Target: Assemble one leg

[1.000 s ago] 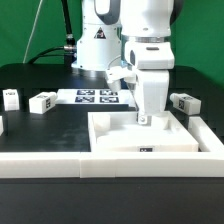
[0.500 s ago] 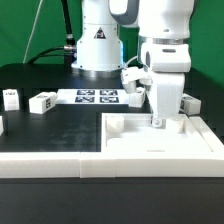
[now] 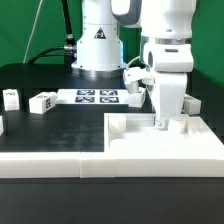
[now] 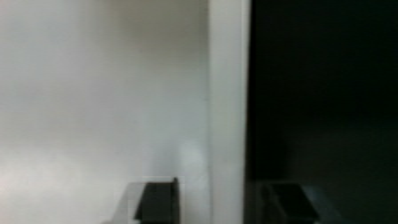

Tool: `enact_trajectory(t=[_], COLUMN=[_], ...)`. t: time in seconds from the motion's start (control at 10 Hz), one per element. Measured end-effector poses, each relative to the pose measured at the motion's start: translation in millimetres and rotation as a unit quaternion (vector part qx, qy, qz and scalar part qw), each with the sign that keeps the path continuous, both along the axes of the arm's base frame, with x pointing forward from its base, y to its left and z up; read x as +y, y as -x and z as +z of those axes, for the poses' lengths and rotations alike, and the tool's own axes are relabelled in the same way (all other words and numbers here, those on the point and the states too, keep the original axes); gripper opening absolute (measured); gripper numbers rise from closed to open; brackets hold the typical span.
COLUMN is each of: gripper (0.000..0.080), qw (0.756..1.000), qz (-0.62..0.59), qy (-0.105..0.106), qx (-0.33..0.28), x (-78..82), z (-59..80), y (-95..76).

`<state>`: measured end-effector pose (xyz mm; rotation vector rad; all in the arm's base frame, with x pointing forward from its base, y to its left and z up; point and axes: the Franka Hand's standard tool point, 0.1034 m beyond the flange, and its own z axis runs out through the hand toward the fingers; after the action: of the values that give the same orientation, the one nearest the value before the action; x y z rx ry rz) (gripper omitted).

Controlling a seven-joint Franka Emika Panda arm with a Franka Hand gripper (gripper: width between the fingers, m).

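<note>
My gripper (image 3: 162,121) is down on the far rim of the large white tray (image 3: 140,141), at the exterior view's right. In the wrist view the gripper (image 4: 217,206) straddles the tray's raised rim (image 4: 228,90), one dark finger (image 4: 157,201) over the white tray floor and the other over the black table. The jaws are shut on the rim. One leg (image 3: 42,102), a small white block with a tag, lies on the table at the left. A second leg (image 3: 10,97) lies further left. Another leg (image 3: 187,101) is partly hidden behind the gripper.
The marker board (image 3: 98,97) lies in front of the arm's base. A long white barrier (image 3: 50,166) runs along the table's front edge, and the tray sits against it. Black table (image 3: 55,128) lies between the legs and the tray.
The gripper and the tray have slid toward the exterior view's right over the last second. Since half a second ago they have hardly moved.
</note>
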<state>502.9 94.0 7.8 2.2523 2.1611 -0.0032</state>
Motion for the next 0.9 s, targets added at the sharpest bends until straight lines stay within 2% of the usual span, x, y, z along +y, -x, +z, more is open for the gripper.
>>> enact_trajectory(t=[0.1, 0.2, 0.3, 0.4, 0.5, 0.7, 0.8, 0.9], gripper=[0.0387, 0.0387, 0.0561, 0.0561, 0.0631, 0.0644, 0.0649, 0.0649], qw=[1.000, 1.000, 1.000, 1.000, 1.000, 1.000, 1.000, 1.000], qz=[0.000, 0.000, 0.000, 0.000, 0.000, 0.000, -0.004, -0.012], qy=[0.000, 0.000, 0.000, 0.000, 0.000, 0.000, 0.000, 0.002], qx=[0.000, 0.000, 0.000, 0.000, 0.000, 0.000, -0.001, -0.005], x=[0.0, 0.0, 0.0, -0.1, -0.1, -0.1, 0.2, 0.3], z=[0.0, 0.0, 0.0, 0.0, 0.0, 0.0, 2.5, 14.1], y=[0.0, 0.0, 0.0, 0.0, 0.0, 0.0, 1.6, 8.5])
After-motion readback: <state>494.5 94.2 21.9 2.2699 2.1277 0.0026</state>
